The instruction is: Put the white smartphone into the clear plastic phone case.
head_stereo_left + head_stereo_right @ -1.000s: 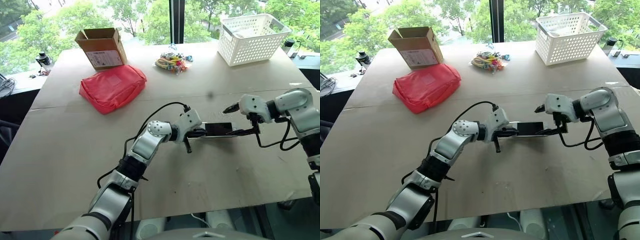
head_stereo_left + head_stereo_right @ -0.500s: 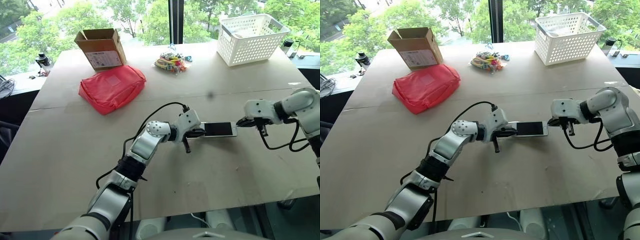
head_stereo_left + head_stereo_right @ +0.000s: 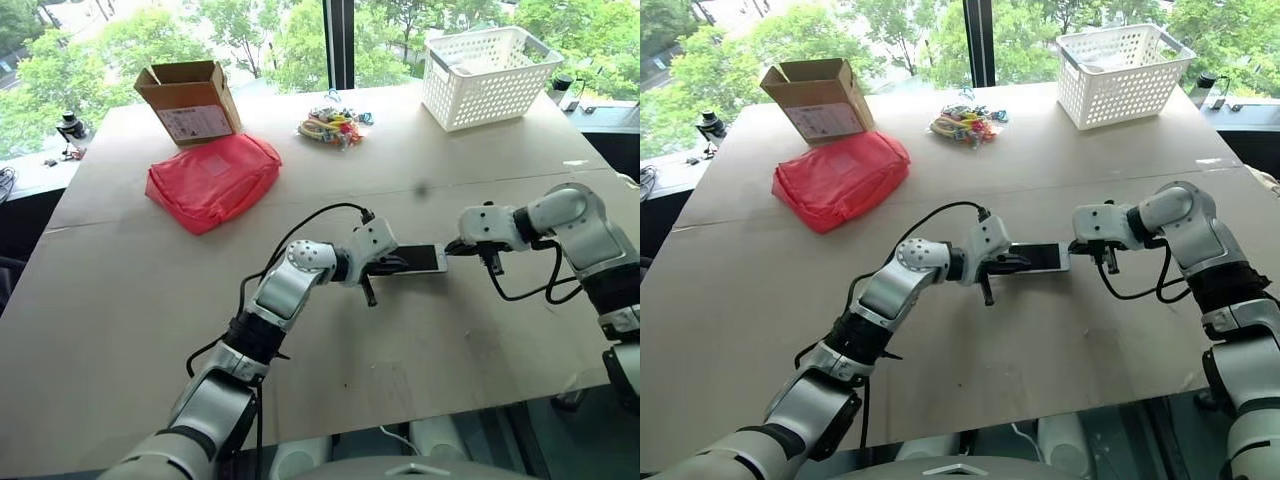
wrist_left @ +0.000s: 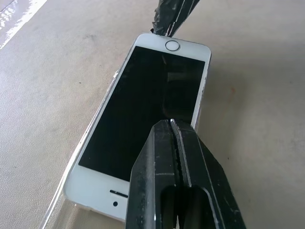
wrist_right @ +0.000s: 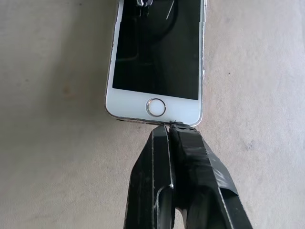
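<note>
Right now the right tool (image 5: 169, 125) is pinched shut with nothing between its fingers, its tip touching the home-button end of the white smartphone (image 3: 414, 259), while the left tool (image 4: 171, 122), also shut and empty, presses down on the screen from the opposite end. Lying screen-up on the desk (image 3: 400, 360), the phone runs its long axis straight from one tool to the other (a thin transparent edge along its side looks like the clear plastic phone case (image 4: 56, 207) under it), so the next push would probably go along that axis or down at the home-button end, which the right arm is nearer.
</note>
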{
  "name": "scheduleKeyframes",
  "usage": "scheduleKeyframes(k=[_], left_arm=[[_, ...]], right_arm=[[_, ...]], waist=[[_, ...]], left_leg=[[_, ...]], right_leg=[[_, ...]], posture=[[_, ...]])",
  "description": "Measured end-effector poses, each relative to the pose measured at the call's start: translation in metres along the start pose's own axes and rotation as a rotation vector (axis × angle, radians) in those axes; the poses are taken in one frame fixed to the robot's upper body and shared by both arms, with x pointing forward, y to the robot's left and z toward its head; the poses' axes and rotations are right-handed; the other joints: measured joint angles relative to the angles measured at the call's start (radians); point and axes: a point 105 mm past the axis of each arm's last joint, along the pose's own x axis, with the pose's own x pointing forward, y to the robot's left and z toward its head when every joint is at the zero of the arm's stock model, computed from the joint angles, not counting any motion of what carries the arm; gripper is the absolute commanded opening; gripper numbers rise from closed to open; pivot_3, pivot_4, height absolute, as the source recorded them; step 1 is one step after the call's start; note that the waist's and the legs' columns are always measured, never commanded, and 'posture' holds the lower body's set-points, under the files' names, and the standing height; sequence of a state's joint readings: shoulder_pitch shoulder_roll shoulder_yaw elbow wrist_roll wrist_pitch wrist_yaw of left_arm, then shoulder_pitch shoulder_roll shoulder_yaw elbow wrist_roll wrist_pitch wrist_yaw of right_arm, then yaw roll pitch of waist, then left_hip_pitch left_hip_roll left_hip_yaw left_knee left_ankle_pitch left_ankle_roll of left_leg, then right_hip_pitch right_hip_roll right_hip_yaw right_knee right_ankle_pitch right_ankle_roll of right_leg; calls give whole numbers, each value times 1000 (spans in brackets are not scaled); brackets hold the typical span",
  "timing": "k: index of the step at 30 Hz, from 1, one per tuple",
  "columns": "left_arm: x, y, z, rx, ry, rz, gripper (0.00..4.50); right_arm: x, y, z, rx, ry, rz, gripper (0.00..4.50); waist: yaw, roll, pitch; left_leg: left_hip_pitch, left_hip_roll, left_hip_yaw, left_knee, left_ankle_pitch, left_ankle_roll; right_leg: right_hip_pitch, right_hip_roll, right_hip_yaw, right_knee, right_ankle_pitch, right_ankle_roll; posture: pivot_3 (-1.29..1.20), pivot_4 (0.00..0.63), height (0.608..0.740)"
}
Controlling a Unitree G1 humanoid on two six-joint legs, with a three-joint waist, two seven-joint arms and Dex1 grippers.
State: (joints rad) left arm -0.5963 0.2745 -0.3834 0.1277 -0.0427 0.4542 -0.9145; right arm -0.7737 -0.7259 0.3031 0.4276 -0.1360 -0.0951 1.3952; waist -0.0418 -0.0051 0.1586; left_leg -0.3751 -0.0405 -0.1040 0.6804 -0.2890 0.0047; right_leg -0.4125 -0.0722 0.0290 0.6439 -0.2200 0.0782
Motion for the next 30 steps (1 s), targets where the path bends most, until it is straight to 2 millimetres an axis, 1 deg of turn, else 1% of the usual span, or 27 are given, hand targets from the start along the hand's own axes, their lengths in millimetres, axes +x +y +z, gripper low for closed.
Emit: scheduleKeyframes(k=[4,8,12,14,15,16,18,19,20,22,24,28,29,30], left_arm=[[-6,1,-2,5,18,7,0],[-10,3,-2,11,20,20,0],[-16,11,0,-15,-7,59,0],[-25,21,8,-55,-65,95,0],[-34,29,19,-55,-105,120,0],[-38,31,24,-47,-119,128,0],[-57,36,34,7,-120,139,0],[-66,39,31,32,-91,154,0],[-70,41,29,33,-77,164,0],[-80,46,15,25,-19,195,0],[-84,52,-5,-19,46,225,0],[-84,53,-32,-11,152,238,0],[-81,50,-37,-20,161,227,0],[-79,49,-36,-18,152,224,0]], right_arm=[[7,-2,5,-10,-17,-12,65],[9,-2,7,-21,-21,-17,65],[9,-2,8,-28,-26,-18,65],[9,-3,8,-31,-27,-19,65],[9,-3,9,-34,-27,-19,65],[9,-3,9,-35,-27,-19,65],[9,-3,10,-40,-30,-20,65],[9,-3,11,-40,-30,-21,65],[9,-3,11,-40,-30,-21,65],[9,-3,11,-40,-32,-24,65],[10,-4,11,-38,-34,-28,65],[12,-4,13,-39,-42,-33,65],[12,-4,13,-39,-43,-34,65],[12,-4,13,-38,-43,-34,65]], waist=[[-1,0,0],[-1,0,0],[-1,0,0],[0,0,1],[0,0,1],[0,0,1],[-2,0,1],[-2,1,1],[-1,1,1],[0,1,1],[1,1,1],[2,1,1],[2,1,1],[3,1,1]], left_leg=[[0,0,0,0,0,0],[0,0,0,0,0,0],[0,0,0,0,0,0],[-1,0,-1,0,0,0],[-2,0,0,0,0,0],[-2,0,0,0,0,0],[-2,0,0,-1,0,0],[-2,0,0,-2,0,-1],[-2,0,0,-3,0,-1],[-2,0,0,-3,0,-1],[-2,0,0,-3,0,-1],[-3,-1,0,-3,0,0],[-3,-1,0,-3,0,0],[-3,-1,-1,-3,0,0]], right_leg=[[0,0,0,0,0,0],[0,0,1,0,0,0],[-1,0,1,0,0,0],[-2,0,0,0,0,0],[-2,0,1,0,0,0],[-2,0,1,0,0,0],[-3,0,1,0,0,0],[-3,0,2,0,0,0],[-4,0,2,0,0,0],[-4,0,2,0,0,0],[-4,0,2,-1,0,0],[-4,0,2,-1,0,0],[-5,0,2,-1,0,0],[-5,0,1,-1,0,0]], posture=[[0,150,740],[0,150,740],[0,150,740],[0,150,740],[0,150,740],[0,150,740],[0,150,740],[0,150,740],[0,150,740],[0,150,740],[0,150,740],[0,150,740],[0,150,740],[0,150,740]])
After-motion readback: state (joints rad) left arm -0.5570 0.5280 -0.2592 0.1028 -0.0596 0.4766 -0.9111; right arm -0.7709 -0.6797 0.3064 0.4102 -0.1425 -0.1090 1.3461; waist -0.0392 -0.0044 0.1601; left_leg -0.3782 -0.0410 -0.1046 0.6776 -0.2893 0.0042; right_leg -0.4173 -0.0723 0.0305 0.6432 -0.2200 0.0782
